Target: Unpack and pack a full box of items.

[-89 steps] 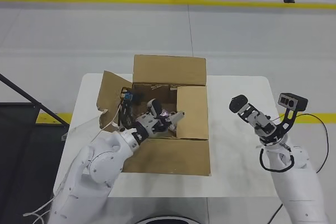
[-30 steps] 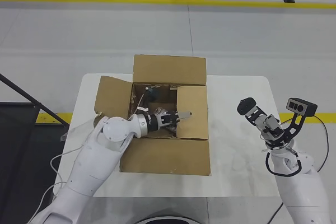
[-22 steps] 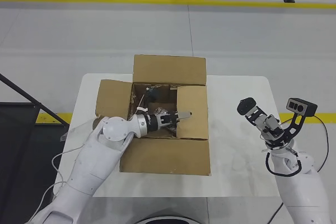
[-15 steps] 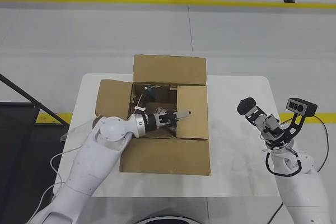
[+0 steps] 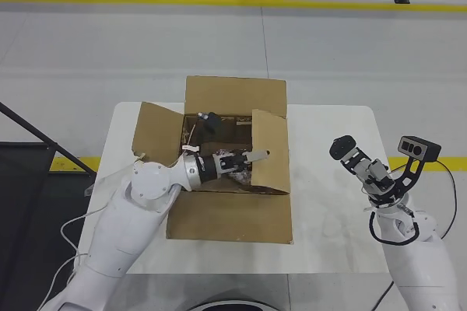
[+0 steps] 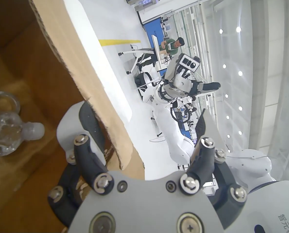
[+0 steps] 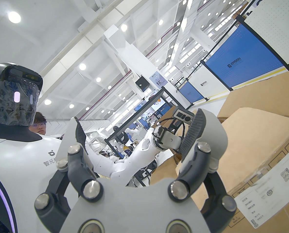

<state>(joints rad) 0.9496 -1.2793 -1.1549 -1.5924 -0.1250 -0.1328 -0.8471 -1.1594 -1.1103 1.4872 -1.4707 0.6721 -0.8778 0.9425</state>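
**Top view.** An open box [image 5: 229, 218] sits mid-counter [image 5: 327, 233], with its back, left and front flaps folded outward. The right flap [image 5: 274, 163] stands tilted up over the opening. The left gripper [image 5: 250, 157] comes across the inside of the box from the left side and sits at that flap's inner face. A dark item [image 5: 212, 122] lies inside near the back wall. The right gripper [image 5: 342, 148] hangs over bare counter to the right, well apart from the box.

**Left wrist view.** The left gripper [image 6: 144, 115] is spread wide and straddles the flap [image 6: 105, 117]. One finger [image 6: 88, 122] lies inside the box against the cardboard. The other is outside, apart from the flap. The flap's edge runs between the two and is not clamped. A clear bottle [image 6: 5, 127] lies on the box floor, near the inner finger but not touching it. The right gripper [image 6: 207, 87] shows farther off, beyond the counter [image 6: 93, 56].

**Right wrist view.** The right gripper [image 7: 139, 134] is spread wide with nothing between its fingers. Beyond it is the box [image 7: 256, 146], seen from the side, with a white label [image 7: 268, 195] on its wall. The left arm [image 7: 134, 156] reaches over the top of the box.
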